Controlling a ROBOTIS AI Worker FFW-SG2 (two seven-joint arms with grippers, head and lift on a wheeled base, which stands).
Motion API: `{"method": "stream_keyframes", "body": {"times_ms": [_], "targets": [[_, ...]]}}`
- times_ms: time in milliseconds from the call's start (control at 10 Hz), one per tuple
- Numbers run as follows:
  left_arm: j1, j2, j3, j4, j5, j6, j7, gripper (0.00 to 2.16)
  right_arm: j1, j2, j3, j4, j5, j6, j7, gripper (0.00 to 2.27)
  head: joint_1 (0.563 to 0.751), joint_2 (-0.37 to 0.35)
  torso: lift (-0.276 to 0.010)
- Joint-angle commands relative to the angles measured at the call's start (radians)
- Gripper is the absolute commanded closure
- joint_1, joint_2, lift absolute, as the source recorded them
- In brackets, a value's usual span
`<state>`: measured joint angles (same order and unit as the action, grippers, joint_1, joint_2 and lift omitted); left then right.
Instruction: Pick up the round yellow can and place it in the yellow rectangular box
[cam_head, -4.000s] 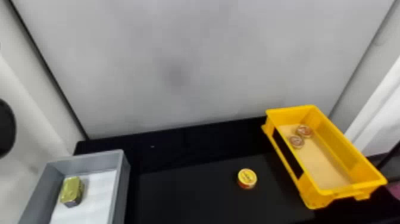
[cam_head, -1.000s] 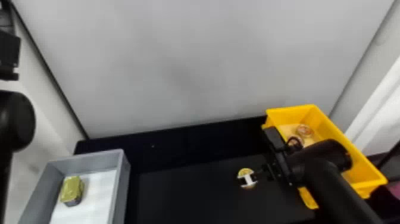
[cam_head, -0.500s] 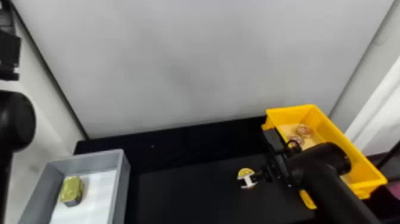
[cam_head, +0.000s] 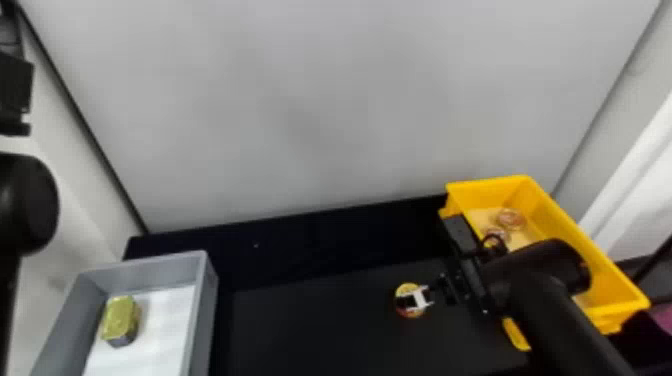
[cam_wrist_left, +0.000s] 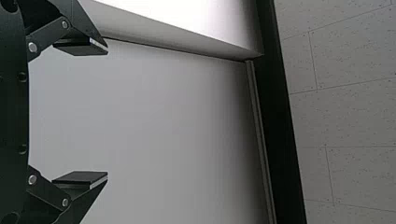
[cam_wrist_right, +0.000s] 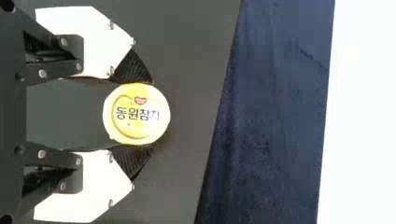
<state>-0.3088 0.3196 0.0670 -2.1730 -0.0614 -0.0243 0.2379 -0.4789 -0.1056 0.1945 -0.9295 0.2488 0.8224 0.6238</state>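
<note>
The round yellow can (cam_head: 407, 288) sits on the black table, left of the yellow rectangular box (cam_head: 594, 260). My right gripper (cam_head: 413, 300) is over the can, its arm crossing the box's near side. In the right wrist view, the right gripper (cam_wrist_right: 135, 114) is closing on the can (cam_wrist_right: 140, 129), one pad to each side of it. At the head view's left edge is my raised left gripper (cam_head: 15, 92). The left gripper (cam_wrist_left: 106, 112) stands open with nothing between its fingers in the left wrist view.
Two small round cans (cam_head: 511, 219) lie at the back of the yellow box. A grey box (cam_head: 200, 295) at the left holds a greenish-gold rectangular can (cam_head: 119, 317). A pale wall (cam_head: 325, 110) rises behind the table.
Since the earliest frame, my right arm has come in across the yellow box to the can, and the left arm now shows more at the left edge. The can has kept its place.
</note>
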Motion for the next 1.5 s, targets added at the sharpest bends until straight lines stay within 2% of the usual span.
{"method": "stream_keyframes", "body": {"times_ms": [0, 100, 200, 400, 500, 600, 800, 1100, 1200, 1400], "targets": [[0.014, 0.001, 0.013, -0.011, 0.000, 0.009, -0.002, 0.30, 0.071, -0.014, -0.030, -0.261, 0.038, 0.215, 0.036, 0.72, 0.740, 0.018, 0.000], [0.025, 0.001, 0.024, -0.019, 0.000, 0.014, -0.002, 0.30, 0.108, -0.032, -0.038, -0.437, 0.064, 0.335, 0.050, 0.72, 0.740, 0.018, 0.000], [0.027, 0.001, 0.027, -0.024, 0.000, 0.017, -0.002, 0.30, 0.122, -0.052, -0.067, -0.595, 0.156, 0.476, 0.163, 0.72, 0.740, 0.018, 0.000], [0.030, 0.001, 0.027, -0.024, 0.000, 0.024, -0.003, 0.30, 0.128, -0.049, -0.129, -0.779, 0.563, 0.551, 0.495, 0.72, 0.740, 0.018, 0.000], [0.028, 0.004, 0.027, -0.025, 0.000, 0.029, -0.008, 0.30, 0.114, -0.057, -0.136, -0.805, 0.756, 0.551, 0.647, 0.72, 0.740, 0.018, 0.000], [0.030, 0.007, 0.027, -0.028, 0.000, 0.032, -0.009, 0.30, 0.097, -0.083, -0.139, -0.819, 0.833, 0.557, 0.710, 0.72, 0.740, 0.018, 0.000], [0.027, 0.010, 0.027, -0.028, 0.000, 0.037, -0.011, 0.30, 0.094, -0.112, -0.205, -0.812, 0.861, 0.548, 0.719, 0.72, 0.740, 0.018, 0.000], [0.023, 0.012, 0.024, -0.025, 0.000, 0.033, -0.012, 0.31, 0.120, -0.137, -0.322, -0.770, 0.861, 0.508, 0.670, 0.72, 0.740, 0.018, 0.000], [0.022, 0.012, 0.024, -0.024, 0.000, 0.032, -0.012, 0.31, 0.128, -0.135, -0.356, -0.762, 0.836, 0.496, 0.627, 0.72, 0.740, 0.018, 0.000], [0.019, 0.013, 0.020, -0.024, 0.000, 0.032, -0.014, 0.31, 0.132, -0.128, -0.425, -0.730, 0.704, 0.450, 0.454, 0.72, 0.740, 0.018, 0.000]]}}
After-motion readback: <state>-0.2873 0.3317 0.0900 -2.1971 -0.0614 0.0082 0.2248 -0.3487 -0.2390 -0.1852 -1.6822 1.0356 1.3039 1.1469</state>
